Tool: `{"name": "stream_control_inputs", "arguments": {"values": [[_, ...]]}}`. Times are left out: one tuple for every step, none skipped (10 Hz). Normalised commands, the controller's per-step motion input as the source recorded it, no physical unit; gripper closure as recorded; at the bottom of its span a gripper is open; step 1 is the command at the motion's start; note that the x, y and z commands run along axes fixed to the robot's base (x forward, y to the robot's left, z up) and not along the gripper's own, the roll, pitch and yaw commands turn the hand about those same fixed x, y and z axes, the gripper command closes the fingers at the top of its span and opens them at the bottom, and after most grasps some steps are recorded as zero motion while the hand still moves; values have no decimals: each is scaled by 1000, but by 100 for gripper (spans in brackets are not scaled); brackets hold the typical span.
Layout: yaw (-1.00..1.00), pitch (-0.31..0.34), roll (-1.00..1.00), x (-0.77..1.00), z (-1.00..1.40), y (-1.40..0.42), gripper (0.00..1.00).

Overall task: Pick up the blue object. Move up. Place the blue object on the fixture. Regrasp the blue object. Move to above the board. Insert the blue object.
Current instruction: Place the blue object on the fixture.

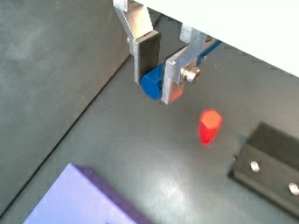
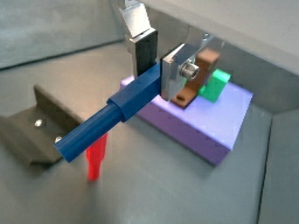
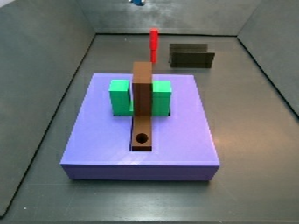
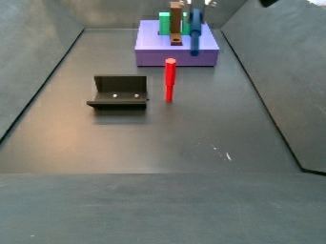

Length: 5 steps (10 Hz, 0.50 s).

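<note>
Gripper clamped on blue object; side view crops it to a sliver at the top edge.

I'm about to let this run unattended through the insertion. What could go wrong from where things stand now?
The gripper holds the blue peg near one end, most of it sticking out, so it could pivot or slip. The hole in the board's brown strip looks snug; slight misalignment may jam it. The green blocks flank that strip, so a low approach might clip them.
</note>
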Motion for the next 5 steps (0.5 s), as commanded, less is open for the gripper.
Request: {"name": "stream_control_inputs", "arguments": {"values": [[-37,0,-1000,643,120,89,100],[-6,0,-1000,714,100,31,100],[0,0,-1000,769,71,0,100],[0,0,-720,971,0,0,100],[0,0,-477,1000,0,-43,100]]}}
